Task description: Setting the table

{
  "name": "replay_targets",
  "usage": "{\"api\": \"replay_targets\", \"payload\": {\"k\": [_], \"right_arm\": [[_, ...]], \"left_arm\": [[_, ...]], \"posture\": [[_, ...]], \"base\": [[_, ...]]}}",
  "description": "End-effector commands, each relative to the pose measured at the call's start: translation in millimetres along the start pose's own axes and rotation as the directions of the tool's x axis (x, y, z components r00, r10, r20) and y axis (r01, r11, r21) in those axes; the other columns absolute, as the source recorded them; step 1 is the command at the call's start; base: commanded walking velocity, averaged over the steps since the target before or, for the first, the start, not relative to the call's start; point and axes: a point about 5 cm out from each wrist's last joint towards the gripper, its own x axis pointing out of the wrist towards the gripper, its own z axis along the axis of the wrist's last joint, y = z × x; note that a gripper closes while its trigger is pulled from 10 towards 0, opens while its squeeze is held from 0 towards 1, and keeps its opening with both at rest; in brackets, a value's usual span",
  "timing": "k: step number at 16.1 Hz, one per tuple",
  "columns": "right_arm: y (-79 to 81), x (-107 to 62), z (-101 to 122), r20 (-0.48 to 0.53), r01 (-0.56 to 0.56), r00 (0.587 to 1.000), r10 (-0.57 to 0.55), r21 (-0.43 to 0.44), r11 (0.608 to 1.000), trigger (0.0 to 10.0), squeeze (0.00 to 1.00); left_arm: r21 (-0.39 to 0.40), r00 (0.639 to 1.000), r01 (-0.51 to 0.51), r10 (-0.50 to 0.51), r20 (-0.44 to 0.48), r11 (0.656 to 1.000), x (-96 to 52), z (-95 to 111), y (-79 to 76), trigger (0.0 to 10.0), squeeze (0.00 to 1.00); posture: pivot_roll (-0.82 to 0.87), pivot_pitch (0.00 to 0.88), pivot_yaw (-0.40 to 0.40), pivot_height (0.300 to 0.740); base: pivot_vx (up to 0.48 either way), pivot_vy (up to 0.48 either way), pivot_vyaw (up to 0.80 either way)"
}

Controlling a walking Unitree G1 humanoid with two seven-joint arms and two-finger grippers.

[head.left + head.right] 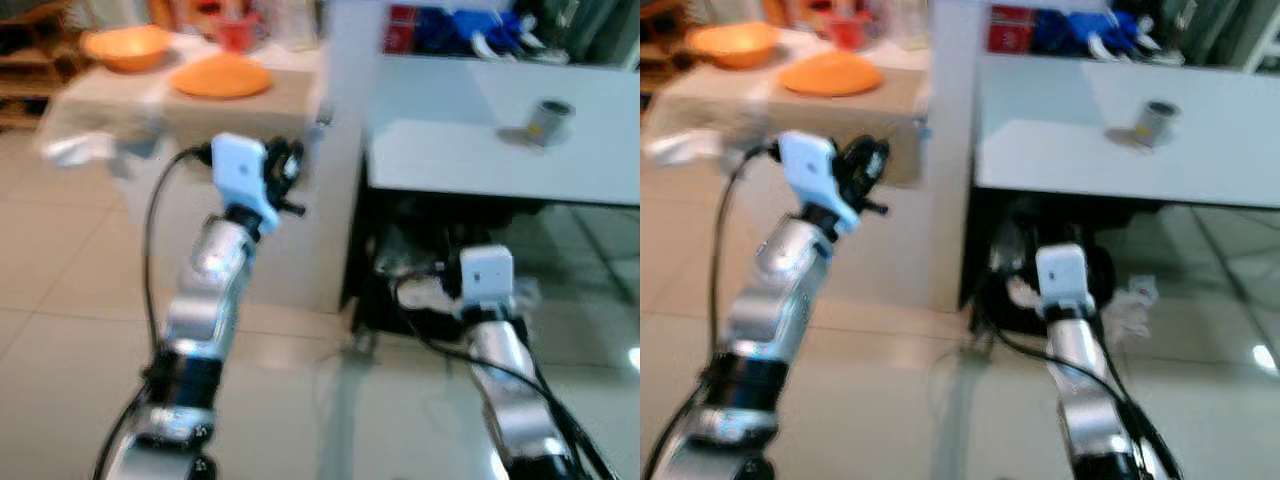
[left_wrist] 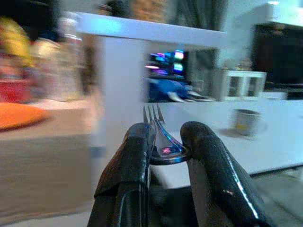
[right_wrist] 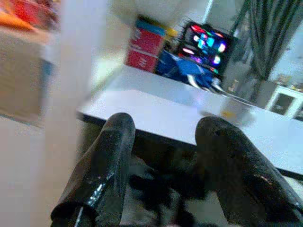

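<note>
My left gripper is shut on a metal fork, tines pointing away from the wrist; it is raised in front of the beige-clothed table. On that table lie an orange plate and an orange bowl. My right gripper is open with nothing between its fingers, held low before the white table's dark underside. The right arm shows in the head views.
A white table with a grey cup stands to the right. A white pillar rises between the two tables. Red and blue items sit at the white table's back. Tiled floor lies below.
</note>
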Motion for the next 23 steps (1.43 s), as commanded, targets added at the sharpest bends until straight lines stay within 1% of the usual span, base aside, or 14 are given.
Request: {"api": "replay_targets", "payload": {"k": [1, 4, 7, 8, 10, 12, 15, 16, 17, 18, 20, 23], "right_arm": [[0.0, 2.9, 5.6, 0.022, 0.008, 1.000, -0.008, 0.015, 1.000, 10.0, 0.00], [-0.7, 1.7, 5.6, 0.019, 0.017, 1.000, -0.017, 0.018, 1.000, 10.0, 0.00], [-2.8, 1.1, 6.1, 0.024, 0.023, 0.999, -0.024, 0.016, 1.000, 10.0, 0.00], [-2.9, 1.2, 6.4, 0.025, 0.026, 0.999, -0.026, 0.017, 1.000, 10.0, 0.00], [-3.1, 1.4, 6.4, 0.025, 0.028, 0.999, -0.029, 0.017, 0.999, 10.0, 0.00], [-3.6, 1.4, 6.9, 0.026, 0.031, 0.999, -0.031, 0.018, 0.999, 10.0, 0.00], [-5.9, 1.2, 10.4, 0.033, 0.022, 0.999, -0.023, 0.041, 0.999, 10.0, 0.00], [-8.0, 0.6, 11.1, 0.029, -0.008, 1.000, 0.007, 0.061, 0.998, 10.0, 0.00], [-5.0, -0.5, 9.8, 0.010, -0.095, 0.995, 0.095, 0.105, 0.990, 10.0, 0.00], [-6.6, -0.4, 9.5, 0.010, -0.111, 0.994, 0.110, 0.108, 0.988, 10.0, 0.00], [-17.4, 3.5, 8.6, 0.012, -0.069, 0.998, 0.068, 0.089, 0.994, 10.0, 0.00], [-20.8, 4.8, 9.6, 0.015, -0.027, 1.000, 0.025, 0.086, 0.996, 10.0, 0.00]], "left_arm": [[0.034, 1.000, -0.005, 0.005, 0.020, 0.999, 3.8, 7.1, 3.2, 0.0, 0.00], [0.044, 1.000, -0.012, 0.011, 0.013, 0.999, 6.2, 5.3, 4.2, 0.0, 0.00], [0.050, 0.999, 0.029, -0.030, 0.014, 0.998, 6.3, 4.2, -2.5, 0.0, 0.00], [0.044, 0.998, 0.053, -0.054, 0.019, 0.998, 6.4, 5.0, -7.2, 0.0, 0.00], [0.034, 0.997, 0.070, -0.071, 0.021, 0.997, 6.1, 5.0, -10.3, 0.0, 0.00], [0.036, 0.996, 0.081, -0.081, 0.020, 0.996, 6.1, 4.0, -11.7, 0.0, 0.00], [0.042, 0.997, 0.081, -0.082, 0.013, 0.996, 7.4, 2.9, -11.4, 0.0, 0.00], [0.053, 0.997, 0.079, -0.080, 0.007, 0.995, 8.0, 2.1, -10.3, 0.0, 0.00], [0.061, 0.997, 0.080, -0.080, 0.003, 0.995, 8.6, 1.3, -9.1, 0.0, 0.00], [0.065, 0.997, 0.081, -0.081, 0.002, 0.995, 9.2, 1.1, -8.8, 0.0, 0.00], [0.069, 0.996, 0.087, -0.088, 0.007, 0.994, 11.5, 1.8, -10.6, 0.0, 0.00], [0.071, 0.995, 0.094, -0.096, 0.014, 0.993, 13.3, 3.0, -12.8, 0.0, 0.00]], "posture": [[0.01, 0.000, 0.004, 0.722], [0.01, 0.000, 0.010, 0.722], [0.00, 0.000, 0.016, 0.722], [0.00, 0.000, 0.017, 0.722], [0.00, 0.000, 0.019, 0.722], [0.00, 0.000, 0.019, 0.722], [0.00, 0.000, 0.021, 0.722], [-0.01, 0.000, 0.022, 0.722], [-0.01, 0.000, 0.023, 0.722], [-0.02, 0.000, 0.027, 0.722], [-0.02, 0.000, 0.031, 0.722], [-0.03, 0.000, 0.035, 0.722]], "base": [[0.266, -0.398, 0.00], [0.275, -0.390, 0.00], [0.275, -0.391, 0.00], [0.262, -0.398, 0.00], [0.262, -0.398, 0.00], [0.262, -0.399, 0.00], [0.265, -0.399, 0.00], [0.262, -0.401, 0.00], [0.262, -0.398, 0.00], [0.262, -0.398, 0.00], [0.261, -0.399, 0.00], [0.262, -0.398, 0.00]]}}
